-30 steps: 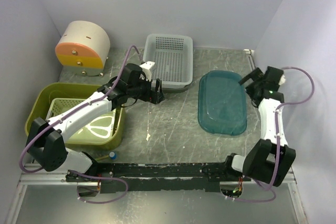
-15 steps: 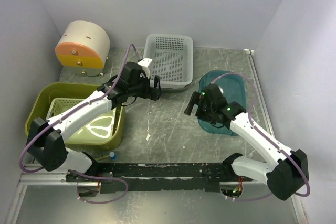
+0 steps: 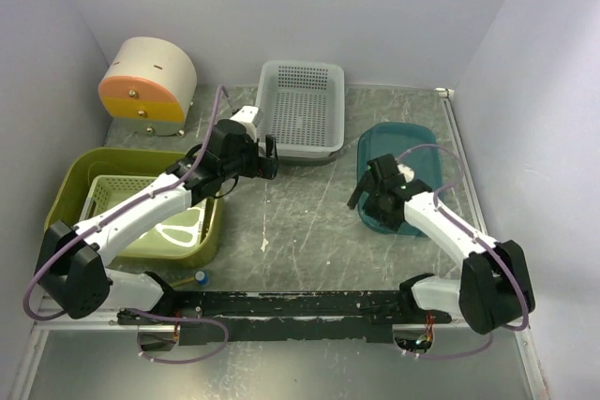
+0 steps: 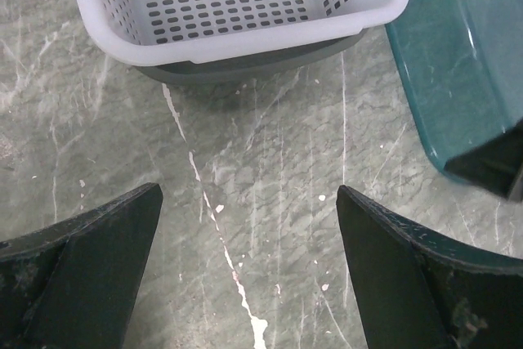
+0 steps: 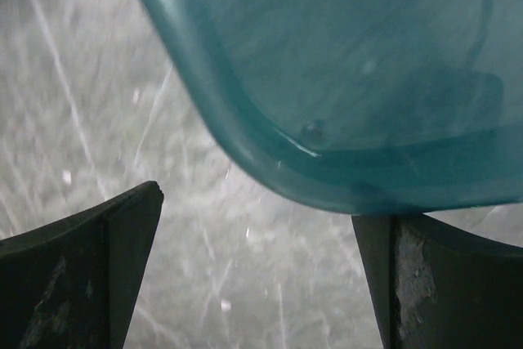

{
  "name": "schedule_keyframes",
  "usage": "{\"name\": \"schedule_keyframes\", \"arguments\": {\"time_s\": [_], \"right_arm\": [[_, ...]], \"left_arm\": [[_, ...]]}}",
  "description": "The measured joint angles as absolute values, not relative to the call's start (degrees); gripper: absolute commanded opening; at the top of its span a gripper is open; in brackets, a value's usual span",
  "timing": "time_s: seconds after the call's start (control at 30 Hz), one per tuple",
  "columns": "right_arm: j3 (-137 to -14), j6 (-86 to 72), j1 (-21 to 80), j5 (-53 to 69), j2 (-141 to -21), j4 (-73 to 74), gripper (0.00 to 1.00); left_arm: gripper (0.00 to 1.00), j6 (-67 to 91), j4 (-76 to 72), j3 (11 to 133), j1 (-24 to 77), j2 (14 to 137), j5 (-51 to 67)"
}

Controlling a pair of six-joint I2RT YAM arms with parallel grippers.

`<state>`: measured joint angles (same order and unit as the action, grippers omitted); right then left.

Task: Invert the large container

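hovering above the marbled grey table [image 3: 300, 222], the left gripper [image 3: 269, 158] is seen with its two dark fingers [image 4: 90, 275] spread wide and nothing held between them. just ahead of those fingers, in the left wrist view, a white perforated basket [image 4: 237, 6] is seen standing on the table, and ahead to their right the edge of the large container, a teal bin [image 4: 458, 55], is shown. the right gripper [image 3: 367, 203] is likewise held fully apart and empty; in the right wrist view its fingers [image 5: 82, 275] are seen low over the table, with a rounded corner of the teal bin [image 5: 343, 79] lying just ahead of them, nearer the right-hand finger. whether that finger touches the bin cannot be told. another container [image 3: 70, 185], olive green and glossy, is found well apart from both pairs of fingers, off to the left of the left fingers and partly under the left arm. it is set upright with its opening upward, and a pale green slotted tray [image 3: 112, 196] is seen lying inside it. farther back on the left, a round cream and orange object [image 3: 147, 86] is placed near the wall, well away from either gripper.
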<state>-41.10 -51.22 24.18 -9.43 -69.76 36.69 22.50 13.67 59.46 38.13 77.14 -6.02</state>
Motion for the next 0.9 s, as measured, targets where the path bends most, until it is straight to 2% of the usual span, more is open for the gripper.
{"name": "schedule_keyframes", "arguments": {"time_s": [0.17, 0.37, 0.5, 0.6, 0.73, 0.9], "right_arm": [[-44.6, -46.2, 12.4, -9.8, -75.7, 31.8, 1.0], [-58.0, -41.7, 3.6, -9.6, -86.3, 25.7, 1.0], [-63.4, -40.0, 4.2, -7.9, -87.8, 22.9, 1.0], [-64.7, -38.9, 8.3, -7.5, -86.1, 20.5, 1.0], [-67.7, -37.0, 15.5, -8.0, -86.5, 18.8, 0.93], [-79.5, -35.0, 16.9, -8.7, -96.8, 18.3, 0.85]], "left_arm": [[1.0, 22.5, 12.3, 58.8, 38.1, 76.4, -6.2], [0.99, 21.8, 17.0, 64.5, 38.1, 79.7, -5.5], [1.0, 21.9, 18.6, 65.4, 38.1, 80.1, -5.2], [1.0, 21.9, 19.8, 65.4, 38.1, 80.1, -5.3], [1.0, 21.9, 20.6, 65.4, 38.1, 80.1, -6.0], [1.0, 22.3, 21.5, 65.5, 38.1, 79.8, -6.3]]}}
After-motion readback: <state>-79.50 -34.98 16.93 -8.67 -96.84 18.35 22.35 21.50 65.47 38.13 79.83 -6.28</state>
